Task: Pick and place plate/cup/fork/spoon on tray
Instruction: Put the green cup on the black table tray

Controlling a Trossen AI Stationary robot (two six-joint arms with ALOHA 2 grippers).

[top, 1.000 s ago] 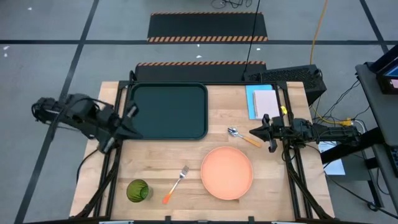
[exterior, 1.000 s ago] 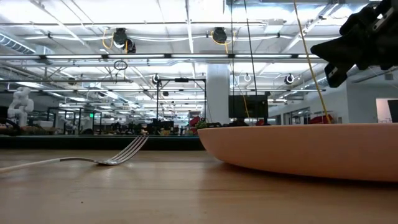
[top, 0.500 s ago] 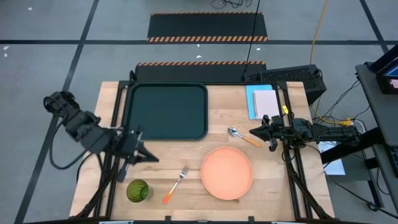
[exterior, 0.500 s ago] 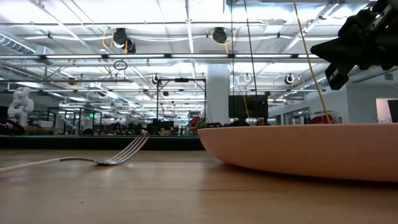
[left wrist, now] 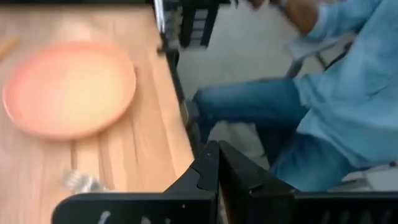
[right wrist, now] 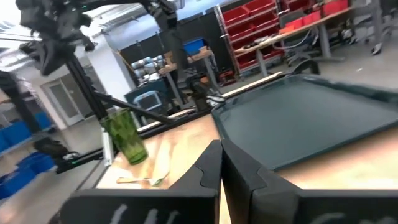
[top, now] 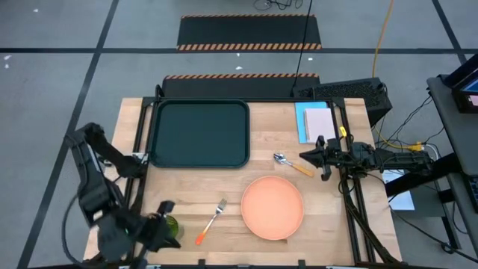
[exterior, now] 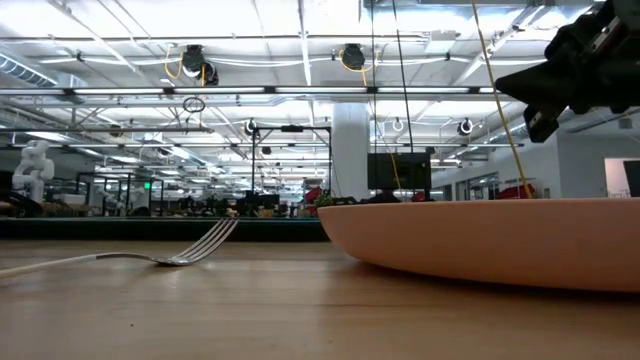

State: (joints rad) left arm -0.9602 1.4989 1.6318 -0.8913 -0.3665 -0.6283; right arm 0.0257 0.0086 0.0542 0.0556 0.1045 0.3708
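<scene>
The dark tray (top: 200, 134) lies at the far left of the table. The salmon plate (top: 272, 207) sits near the front right, with the fork (top: 211, 221) to its left and the spoon (top: 293, 164) behind it. The green cup (top: 172, 221) stands at the near left corner, partly hidden under my left gripper (top: 173, 235), which hovers shut above it and points toward the plate (left wrist: 68, 87). My right gripper (top: 306, 157) waits shut, raised above the table's right side beside the spoon.
A light blue sheet with a pale notepad (top: 317, 123) lies at the far right corner. A person in a blue shirt and jeans (left wrist: 323, 106) sits just beyond the table's near edge. Bare wood shows between the tray and the plate.
My left gripper has swung from beside the tray's left edge toward the table's near edge and now hangs over the cup. It has turned toward the table's right side and tipped downward, staying shut. No object has moved.
</scene>
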